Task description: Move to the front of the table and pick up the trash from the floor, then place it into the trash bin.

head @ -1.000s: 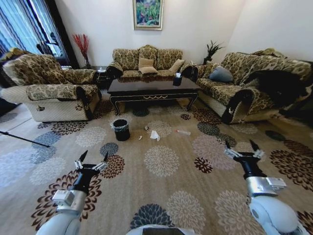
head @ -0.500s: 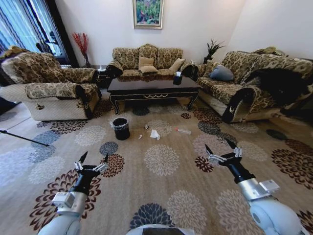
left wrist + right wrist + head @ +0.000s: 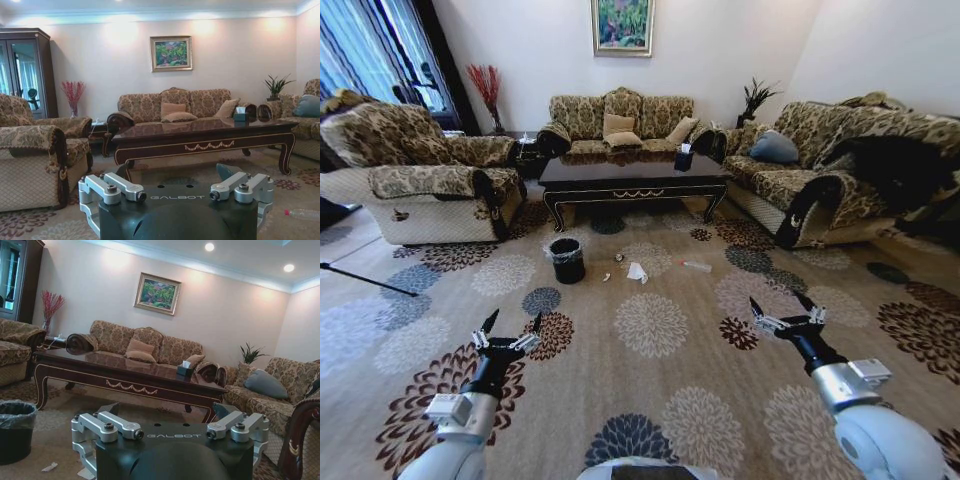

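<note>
The dark glossy table (image 3: 632, 181) stands ahead in front of the far sofa. On the carpet before it stands the black trash bin (image 3: 566, 260) with its clear liner. To its right lies the trash: a crumpled white tissue (image 3: 637, 272), a tiny white scrap (image 3: 607, 278), a small dark bit (image 3: 619, 259) and a clear bottle (image 3: 696, 267). My left gripper (image 3: 513, 320) hangs open low on the left, far short of the trash. My right gripper (image 3: 782, 305) is open low on the right, empty. The right wrist view shows the bin (image 3: 15, 427) and the table (image 3: 125, 374).
A patterned armchair (image 3: 415, 190) stands left, a long sofa (image 3: 840, 175) right and another sofa (image 3: 620, 125) behind the table. A tissue box (image 3: 683, 159) sits on the tabletop. A thin dark rod (image 3: 365, 281) lies on the floor far left. Flowered carpet stretches between me and the trash.
My right gripper has swung inward toward the middle, then drifted slightly back outward. The whole picture has shifted a little, so the camera has moved. The left arm holds still.
</note>
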